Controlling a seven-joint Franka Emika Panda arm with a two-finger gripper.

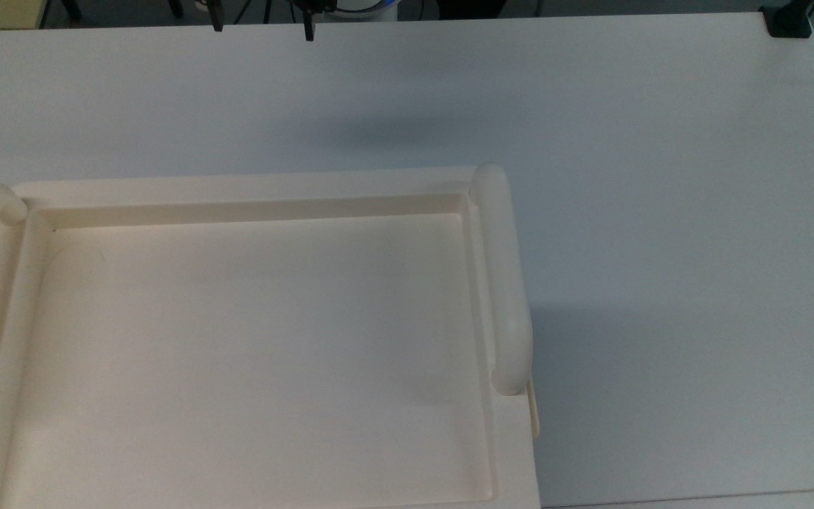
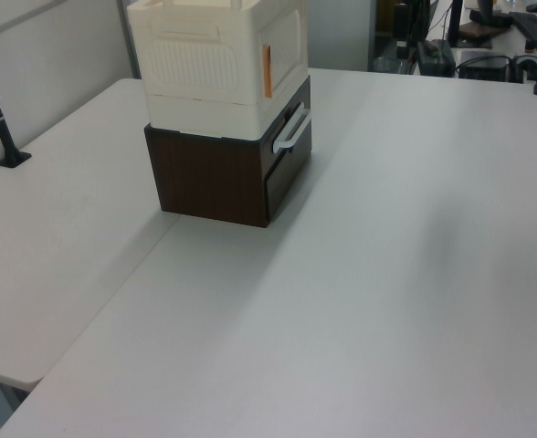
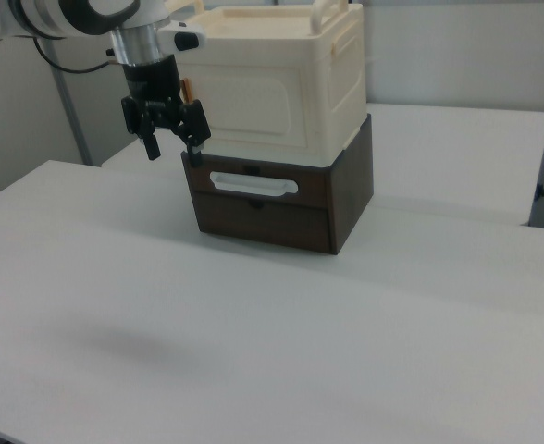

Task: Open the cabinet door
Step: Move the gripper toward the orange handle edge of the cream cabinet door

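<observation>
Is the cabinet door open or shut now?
Shut. In the right view the cabinet door lies flush with the front of the cabinet. The open gripper hangs in front of it, apart.

Cabinet matt cream plastic; base dark wood; table smooth matt
</observation>
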